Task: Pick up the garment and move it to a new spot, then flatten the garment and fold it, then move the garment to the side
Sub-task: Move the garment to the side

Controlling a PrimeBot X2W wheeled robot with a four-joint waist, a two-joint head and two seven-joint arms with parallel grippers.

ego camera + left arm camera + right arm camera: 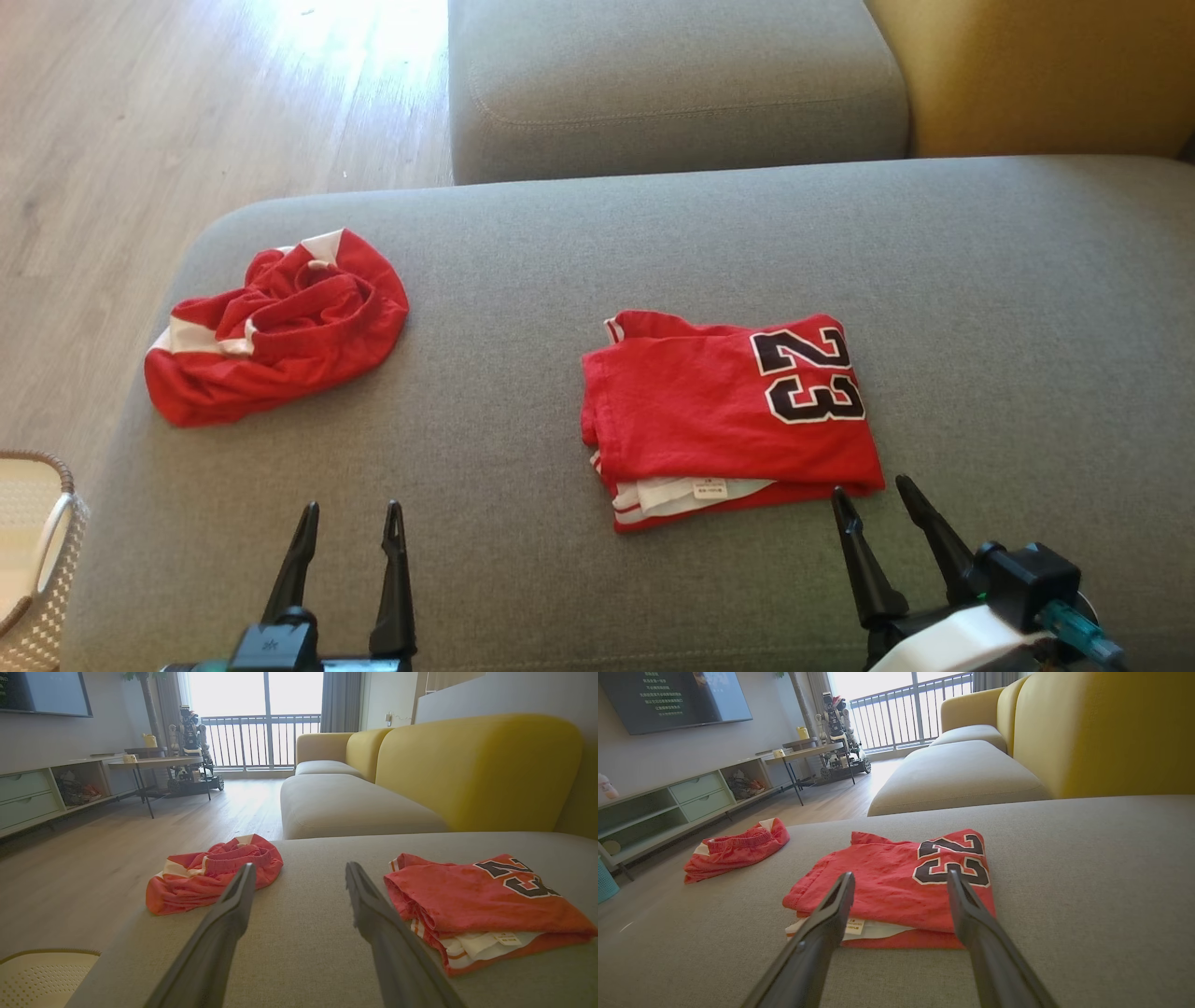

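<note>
we are holding our left gripper (pixel 352 509) released, fingers spread over the grey sofa cushion (pixel 980 308), gripping nothing. our right gripper (pixel 872 487) is hovering spread wide, empty, its tips just beside the near edge of the folded red jersey (pixel 719 411), which is lying mid-cushion with a black 23 facing up; whether the tips are touching cloth we cannot tell. its lower layers are hiding under the top fold, a white strip and label peeking out. the crumpled red garment (pixel 275 327) is lying well apart by the cushion's left edge, its shape hard to make out. a woven basket (pixel 56 569) is getting cut off at the corner.
</note>
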